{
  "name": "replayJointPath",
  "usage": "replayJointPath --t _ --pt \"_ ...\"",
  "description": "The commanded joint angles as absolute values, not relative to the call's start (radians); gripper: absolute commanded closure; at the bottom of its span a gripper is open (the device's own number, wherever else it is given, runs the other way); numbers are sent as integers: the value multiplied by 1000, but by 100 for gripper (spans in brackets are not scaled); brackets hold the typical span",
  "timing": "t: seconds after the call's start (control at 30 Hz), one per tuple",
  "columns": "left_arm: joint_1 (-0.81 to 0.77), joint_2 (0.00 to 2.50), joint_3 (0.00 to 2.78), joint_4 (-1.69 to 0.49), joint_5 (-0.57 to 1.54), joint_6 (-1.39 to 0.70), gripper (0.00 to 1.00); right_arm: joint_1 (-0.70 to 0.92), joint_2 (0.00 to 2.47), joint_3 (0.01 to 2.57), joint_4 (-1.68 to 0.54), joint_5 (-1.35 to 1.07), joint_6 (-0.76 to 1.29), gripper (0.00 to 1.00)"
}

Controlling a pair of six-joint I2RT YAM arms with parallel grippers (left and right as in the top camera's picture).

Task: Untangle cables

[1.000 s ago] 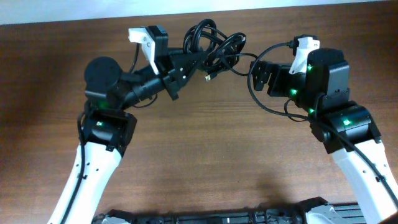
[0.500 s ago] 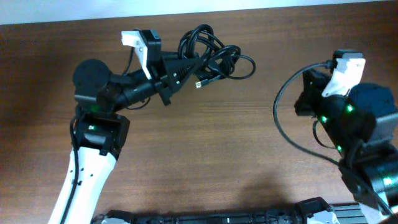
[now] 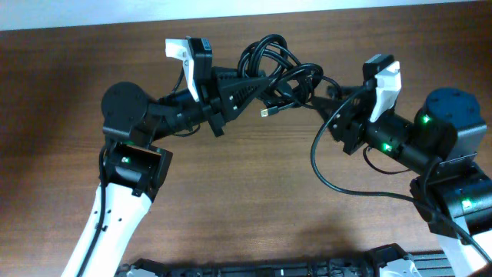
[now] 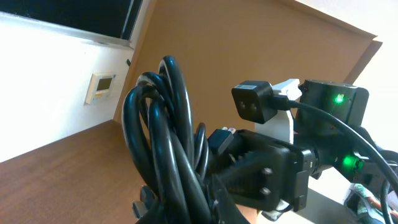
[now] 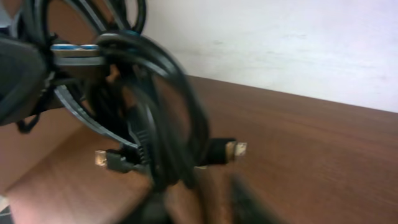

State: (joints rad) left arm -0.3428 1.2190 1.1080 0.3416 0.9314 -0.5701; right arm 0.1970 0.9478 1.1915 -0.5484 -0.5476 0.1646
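over the table, the left end effector grips the cables.

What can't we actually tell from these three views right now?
- Right hand grip: overhead, its tips vanish, black on black, at the edge of the knotted bundle of thin black cables; right wrist view, foreground is motion-blurred. Closed on a cord or not: unclear.
- Left hand fingertips: left wrist view, covered by the loops and cut off by the bottom edge.
- Cable count and crossings: overlapping loops in every view.
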Motion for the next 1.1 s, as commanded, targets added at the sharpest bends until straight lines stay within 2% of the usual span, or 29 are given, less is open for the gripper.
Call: replayJointPath --t 0.0,0.13,0.33,0.53,0.73,0.77,0.87,0.9,0.97,1.07 --pt "-342 1196 1123 355 919 -568 100 196 949 1192 -545 -606 161 96" --pt "-342 1196 1123 318 906 -410 100 196 949 1192 -500 -715 161 96" --pt "-342 1238 1122 290 868 -360 100 196 949 1192 -377 -944 163 96" --pt "-342 1261 1122 305 863 -110 100 196 949 1192 -392 -1019 165 96" --pt "-342 1261 1122 399 864 -100 100 196 970 1192 -537 -952 160 94" --pt "-342 1261 1122 416 864 -101 100 196 978 1192 -578 -912 160 57" --pt "-342 1261 1122 417 868 -119 100 196 989 1192 -618 -838 160 16" --pt "-342 1261 1122 417 867 -119 100 196 989 1192 -619 -815 161 9" --pt "-342 1261 1122 418 866 -118 100 195 988 1192 -626 -749 161 0" --pt "-321 1261 1122 403 841 -118 100 195 987 1192 -648 -680 161 1"
